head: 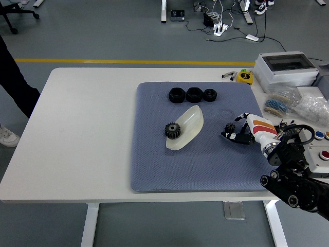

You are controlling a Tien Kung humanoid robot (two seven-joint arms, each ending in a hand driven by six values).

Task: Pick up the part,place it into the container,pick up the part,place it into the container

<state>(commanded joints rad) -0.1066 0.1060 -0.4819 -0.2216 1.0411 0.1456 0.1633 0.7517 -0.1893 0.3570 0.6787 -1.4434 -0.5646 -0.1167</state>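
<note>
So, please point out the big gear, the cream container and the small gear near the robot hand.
big gear [172,130], head view, on its toothed face
cream container [191,123], head view, on its inner wall
small gear [230,127], head view, on its top

A lab or workshop: grey floor with a yellow line [128,62], cables [221,23] (loose), an electrical box [285,68]

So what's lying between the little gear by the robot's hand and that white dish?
Nothing: in the head view only bare blue mat separates the small gear from the dish. The bigger gear sits at the dish's far-left side.
</note>
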